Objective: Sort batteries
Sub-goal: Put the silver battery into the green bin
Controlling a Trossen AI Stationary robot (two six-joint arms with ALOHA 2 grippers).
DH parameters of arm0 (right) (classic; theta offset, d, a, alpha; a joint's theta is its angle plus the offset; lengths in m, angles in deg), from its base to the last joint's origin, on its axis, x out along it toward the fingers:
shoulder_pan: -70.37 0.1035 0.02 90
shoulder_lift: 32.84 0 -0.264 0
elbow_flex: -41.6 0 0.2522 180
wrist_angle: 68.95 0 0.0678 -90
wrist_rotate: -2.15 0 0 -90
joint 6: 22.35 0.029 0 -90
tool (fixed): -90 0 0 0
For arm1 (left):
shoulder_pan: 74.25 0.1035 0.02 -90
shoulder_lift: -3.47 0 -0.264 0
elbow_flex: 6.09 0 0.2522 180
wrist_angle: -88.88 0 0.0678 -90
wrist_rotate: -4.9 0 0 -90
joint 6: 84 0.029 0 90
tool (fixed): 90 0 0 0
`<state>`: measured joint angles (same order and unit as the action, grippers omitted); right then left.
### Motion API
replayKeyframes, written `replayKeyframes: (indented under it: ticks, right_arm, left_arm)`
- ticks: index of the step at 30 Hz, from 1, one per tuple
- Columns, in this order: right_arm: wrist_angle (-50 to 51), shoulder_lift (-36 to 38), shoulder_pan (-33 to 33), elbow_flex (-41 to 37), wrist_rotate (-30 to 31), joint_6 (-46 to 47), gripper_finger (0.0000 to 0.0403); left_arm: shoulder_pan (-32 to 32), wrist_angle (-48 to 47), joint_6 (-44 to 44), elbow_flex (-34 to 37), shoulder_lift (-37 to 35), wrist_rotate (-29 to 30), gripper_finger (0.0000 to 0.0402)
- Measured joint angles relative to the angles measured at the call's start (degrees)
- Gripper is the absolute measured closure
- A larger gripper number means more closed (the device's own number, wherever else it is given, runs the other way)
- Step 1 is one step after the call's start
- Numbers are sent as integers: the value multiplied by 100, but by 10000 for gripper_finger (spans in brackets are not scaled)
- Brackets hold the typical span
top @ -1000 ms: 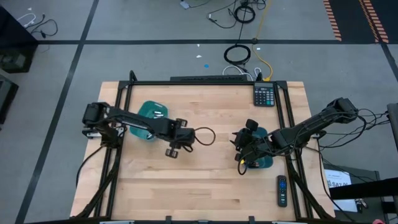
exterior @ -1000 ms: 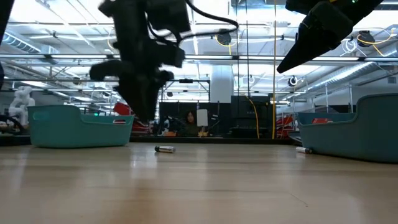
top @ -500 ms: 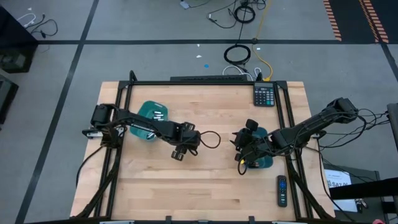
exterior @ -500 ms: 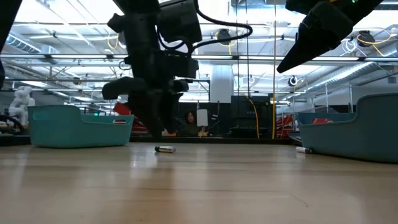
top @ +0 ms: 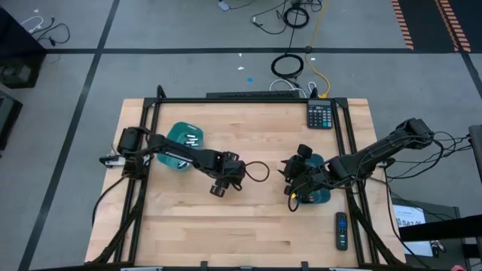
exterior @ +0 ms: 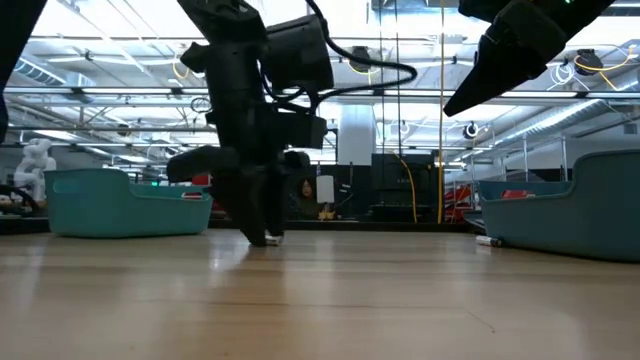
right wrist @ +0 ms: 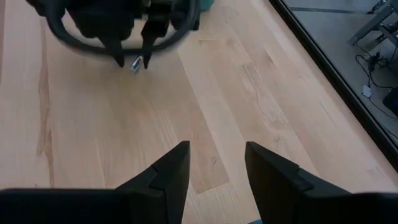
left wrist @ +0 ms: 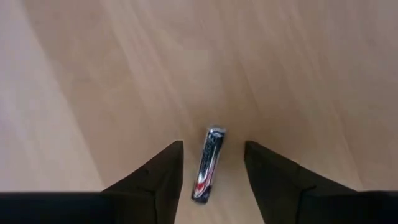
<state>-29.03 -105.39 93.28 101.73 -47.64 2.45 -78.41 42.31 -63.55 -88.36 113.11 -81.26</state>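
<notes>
Pale wood fills the high view: the table [top: 248, 226] carries a teal tray [top: 183, 140] at its left side with a few batteries inside, and a second teal tray [top: 316, 194] at its right, mostly under the right arm. The left gripper [top: 220, 187] reaches out to the middle of the table, well away from both trays; the battery beneath it is too small to make out from above. The right gripper [top: 291, 197] waits beside its tray.

From table height, the left gripper [exterior: 262, 236] has its tips down at the wood, and a sliver of the battery [exterior: 272, 238] shows just at them. A further cell [exterior: 488, 241] lies against the foot of the right-hand tray [exterior: 570, 215].

Past the left wrist, the battery [left wrist: 206, 163] lies flat on the wood between two spread fingers [left wrist: 163, 177], touching neither, with a gap on either side. Its long axis runs roughly along the fingers rather than across them, tilted slightly, with its silvery cap pointing away from the wrist and its dark, red-marked body toward it. That suits a pinch across the narrow width. To do it well, I would keep the cell centred so both pads meet it together, since a round cell touched on one side first is likely to roll.

Past the right wrist, that gripper's fingers [right wrist: 169, 173] stand apart over bare wood, holding nothing, with the left gripper [right wrist: 132, 57] and battery [right wrist: 134, 64] farther off.
</notes>
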Motion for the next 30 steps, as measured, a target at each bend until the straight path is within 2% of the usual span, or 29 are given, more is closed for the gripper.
replayKeyframes:
  ticks: [4, 8, 10, 12, 17, 19, 23, 26, 30]
  right_arm:
    - [-14, 0, 0, 0, -1, -3, 257]
    - [-23, 0, 0, 0, -2, -24, 257]
    - [-23, 0, 0, 0, 0, -39, 257]
    - [-23, 0, 0, 0, -2, -41, 257]
    - [-19, 0, 0, 0, 0, -41, 257]
    - [-19, 0, 0, 0, -2, -42, 257]
    - [-21, 0, 0, 0, -1, -42, 257]
    - [-21, 0, 0, 0, 0, -39, 257]
    - [-21, 0, 0, 0, 0, -32, 257]
  left_arm:
    - [-40, 0, 37, -32, 217, 79, 258]
    - [-188, -41, 190, -24, 182, 253, 357]
    - [-242, -102, 218, -48, 131, 383, 381]
    - [-302, -490, 236, -149, 77, 677, 381]
    - [-380, -2184, -240, -780, -179, 1265, 383]
    - [-350, -2998, -701, -938, -256, 1248, 384]
    - [-118, -4266, -1632, -973, -426, 719, 384]
    - [15, -4721, -1935, -785, -487, 699, 382]
    - [191, -4829, -2147, -424, -632, 788, 373]
